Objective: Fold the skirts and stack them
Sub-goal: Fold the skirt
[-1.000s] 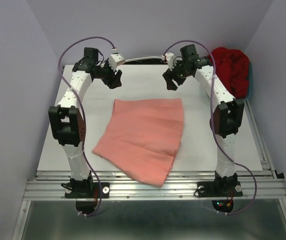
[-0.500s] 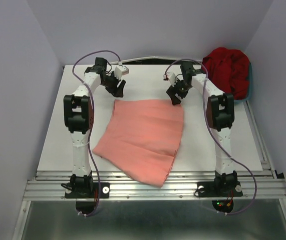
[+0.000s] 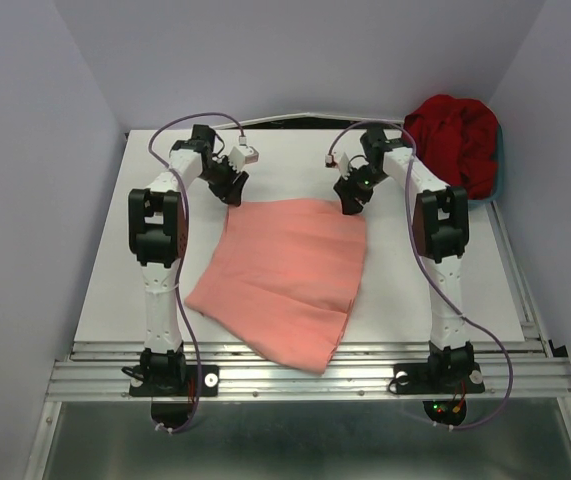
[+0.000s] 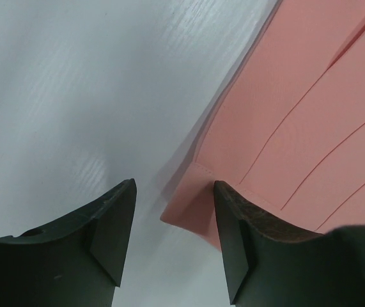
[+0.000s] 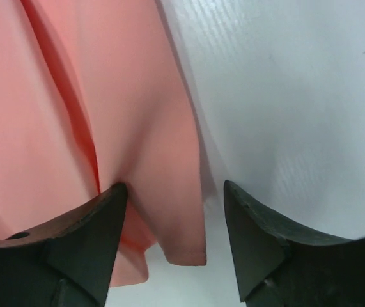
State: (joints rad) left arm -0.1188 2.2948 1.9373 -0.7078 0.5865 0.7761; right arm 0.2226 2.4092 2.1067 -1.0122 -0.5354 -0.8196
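Observation:
A salmon-pink pleated skirt (image 3: pixel 285 270) lies flat on the white table (image 3: pixel 95 280). My left gripper (image 3: pixel 231 189) hangs open just over its far left corner; in the left wrist view that corner (image 4: pixel 188 214) lies between the spread fingers (image 4: pixel 112 230). My right gripper (image 3: pixel 351 201) is open over the far right corner, and the right wrist view shows that corner (image 5: pixel 185 246) between its fingers (image 5: pixel 252 243). Neither gripper grips the cloth. A deep red skirt (image 3: pixel 455 140) is bunched at the back right.
A teal basin (image 3: pixel 498 165) holds the red cloth at the table's back right edge. Purple cables loop from both arms. Walls close in the back and both sides. A metal rail (image 3: pixel 305 375) runs along the near edge.
Both arms have come down and slightly nearer, from above the table's far part to the pink skirt's two far corners. Both grippers stay open.

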